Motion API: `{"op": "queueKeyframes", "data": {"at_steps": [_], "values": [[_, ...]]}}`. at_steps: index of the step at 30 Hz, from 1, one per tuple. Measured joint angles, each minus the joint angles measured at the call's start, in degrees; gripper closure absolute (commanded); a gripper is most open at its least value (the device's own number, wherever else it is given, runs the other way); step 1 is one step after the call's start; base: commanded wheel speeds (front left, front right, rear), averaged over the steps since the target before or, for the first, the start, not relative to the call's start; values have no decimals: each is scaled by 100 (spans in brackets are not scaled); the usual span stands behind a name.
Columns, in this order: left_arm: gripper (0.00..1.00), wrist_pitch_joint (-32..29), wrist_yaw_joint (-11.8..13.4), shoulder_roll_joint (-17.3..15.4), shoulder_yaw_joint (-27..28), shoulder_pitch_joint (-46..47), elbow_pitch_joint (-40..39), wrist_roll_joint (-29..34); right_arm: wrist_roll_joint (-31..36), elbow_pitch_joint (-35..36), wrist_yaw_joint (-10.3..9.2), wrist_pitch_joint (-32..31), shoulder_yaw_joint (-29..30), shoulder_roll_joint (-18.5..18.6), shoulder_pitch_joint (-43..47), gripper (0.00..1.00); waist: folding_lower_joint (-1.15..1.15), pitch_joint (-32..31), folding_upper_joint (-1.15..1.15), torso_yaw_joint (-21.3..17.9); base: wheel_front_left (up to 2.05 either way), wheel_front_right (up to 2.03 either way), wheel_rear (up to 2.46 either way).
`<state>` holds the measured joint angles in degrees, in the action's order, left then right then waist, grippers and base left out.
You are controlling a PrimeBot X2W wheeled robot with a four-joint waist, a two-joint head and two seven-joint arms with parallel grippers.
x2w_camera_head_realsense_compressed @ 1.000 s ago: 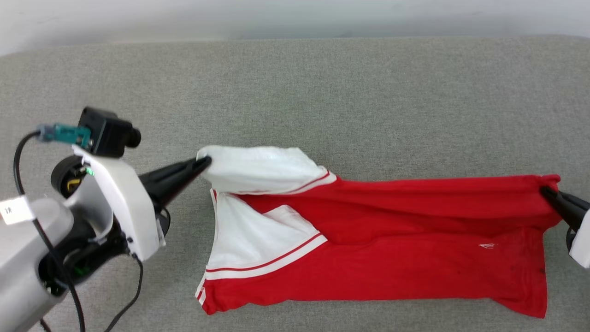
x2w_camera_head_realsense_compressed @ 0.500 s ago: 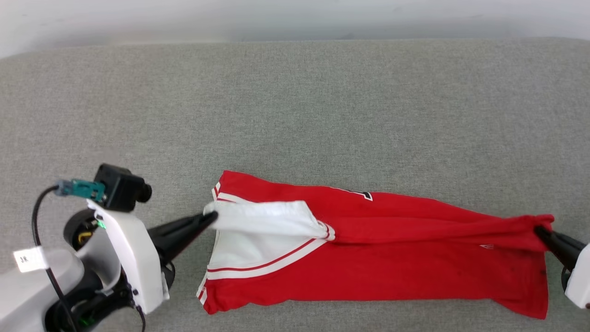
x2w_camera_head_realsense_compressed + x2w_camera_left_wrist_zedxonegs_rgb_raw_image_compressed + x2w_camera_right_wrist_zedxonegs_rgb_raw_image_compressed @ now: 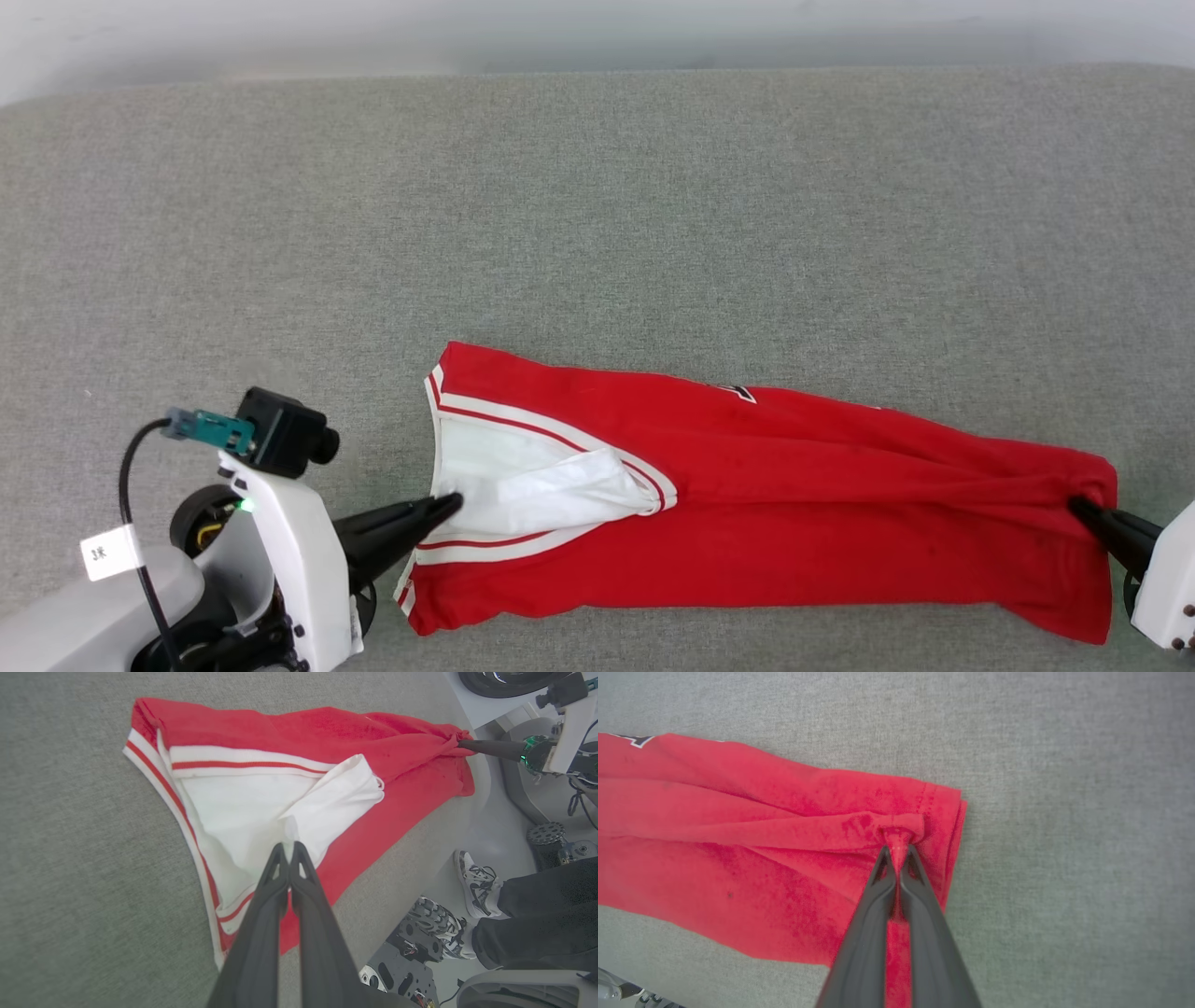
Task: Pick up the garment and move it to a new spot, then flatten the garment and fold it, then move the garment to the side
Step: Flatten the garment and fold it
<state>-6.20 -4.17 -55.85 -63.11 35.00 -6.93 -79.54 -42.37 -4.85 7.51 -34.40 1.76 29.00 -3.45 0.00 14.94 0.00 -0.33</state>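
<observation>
The shirt [image 3: 794,532] lies as a long red band along the near edge of the bench [image 3: 597,205], from left of the middle out towards the right end. It is folded lengthwise, so much of it is hidden under its own top layer. The left gripper [image 3: 455,503] is at the shirt's left end, its two fingers pressed together with almost no gap, nipping a pinch of the white sleeve [image 3: 560,481]. How much cloth sits between the tips is too small to tell. The sleeve is crumpled and lies across the white panel framed by the striped trim [image 3: 523,423]. The right gripper [image 3: 1075,506] is at the right end, fingers likewise closed tight on a tuck of red cloth by the hem. The right wrist view shows that tuck drawn into a small pucker, with creases running away from it. Most of that gripper's body is cut off by the right edge of the head view. Of the lettering [image 3: 738,393], a black, white-edged scrap peeps from the far fold and cannot be read. The pinch of sleeve is raised off the bench; whether the gripped tuck at the right end is raised or rests on it I cannot tell. In the left wrist view, beyond the bench's near edge, a person's shoes [image 3: 474,884] and dark trouser legs [image 3: 537,905] are by the floor, the rest of the person cut off.
</observation>
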Motion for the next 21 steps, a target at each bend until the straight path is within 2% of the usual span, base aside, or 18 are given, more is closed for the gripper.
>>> {"op": "queueKeyframes", "data": {"at_steps": [3, 4, 5, 7, 8, 9, 10, 11, 12, 13, 18, 21], "values": [[100, -16, -38, 58, -34, -60, 62, -65, -40, -70, 0, -24, -15, -2, 2, 77, 0, 2, 0, -3, 0, 0, 0], [97, -63, -40, 59, -64, -77, 78, -124, -42, -92, 1, -25, -15, -1, 2, 72, 0, 3, 0, -7, 0, 0, 0], [83, -78, -54, 58, -93, -95, 91, -127, -44, -124, 1, -48, -23, 0, 3, 68, 0, 2, 0, -8, 0, 0, 0], [66, -31, -73, 87, -73, -111, 134, -155, -68, -136, 0, -41, -27, -2, 2, 58, 0, 6, 0, -9, 0, 0, 0], [54, -11, -82, 99, -59, -122, 149, -188, -113, -152, 0, -44, -19, -13, 1, 53, 0, 6, 0, -12, 0, 0, 0], [16, 23, -86, 110, -55, -130, 159, -177, -152, -174, 0, -78, -19, -25, 1, 51, 0, 3, 0, -14, 0, 0, 0], [0, 76, -87, 118, -34, -136, 164, -172, -156, -185, 0, -92, -19, -36, 1, 37, 0, -4, 0, -15, 0, 0, 0], [0, 118, -86, 126, 13, -141, 163, -211, -176, -187, 0, -92, 11, -53, 1, 13, 0, -13, 0, -16, 0, 0, 0], [0, 147, -76, 132, 64, -158, 158, -320, -219, -179, 0, -107, 29, -63, -1, 4, 0, -25, 0, -17, 0, 0, 0], [0, 203, -68, 125, 107, -166, 133, -369, -269, -159, 0, -151, 44, -75, 0, 0, 0, -38, 0, -18, 0, 0, 0], [0, 824, 108, -56, 612, -168, -74, -625, -423, 142, 0, -226, 230, -122, 2, 0, 0, -106, 0, -20, 0, 0, 0], [0, 1379, 365, -187, 876, -170, -116, -468, -525, 311, 0, -310, 506, -210, 92, 0, 0, -152, 0, 7, 0, 0, 0]]}}
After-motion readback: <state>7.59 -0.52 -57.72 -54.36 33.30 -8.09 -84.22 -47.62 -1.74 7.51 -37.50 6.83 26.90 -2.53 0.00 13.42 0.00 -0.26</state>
